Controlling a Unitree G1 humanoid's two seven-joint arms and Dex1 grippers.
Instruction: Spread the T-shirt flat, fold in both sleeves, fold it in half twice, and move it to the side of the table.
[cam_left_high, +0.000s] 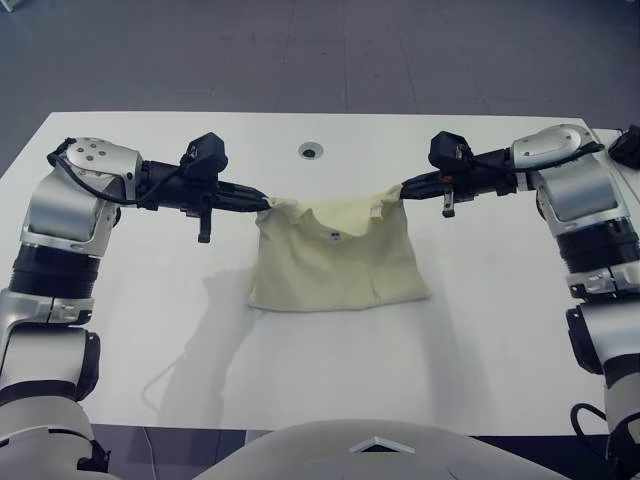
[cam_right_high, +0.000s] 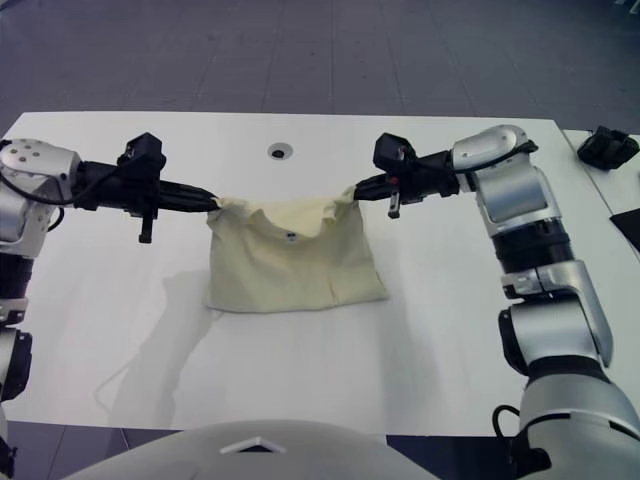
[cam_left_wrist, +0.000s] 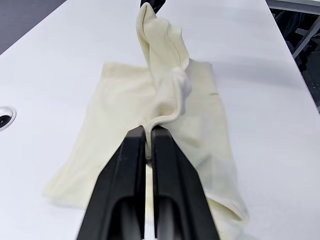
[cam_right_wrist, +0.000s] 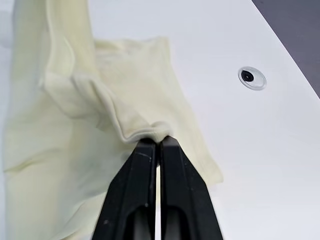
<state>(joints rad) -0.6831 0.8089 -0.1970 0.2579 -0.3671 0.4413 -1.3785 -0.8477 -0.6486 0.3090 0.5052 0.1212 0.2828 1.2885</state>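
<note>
The pale yellow fabric T-shirt (cam_left_high: 340, 262) hangs over the middle of the white table (cam_left_high: 500, 340), with its lower part resting on the surface. The left gripper (cam_left_high: 262, 201) and the right gripper (cam_left_high: 396, 190) are each pinched tight on a top corner (about at the shoulders). The cloth looks light, soft and limp, so it will likely sag between holds. Pinching it at corners or hems should suit it best.

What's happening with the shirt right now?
The left gripper and the right gripper are each shut on a top corner of the T-shirt. Its upper edge is held up between them, while its lower part lies on the table. I can't tell how far the folding has got.
</note>
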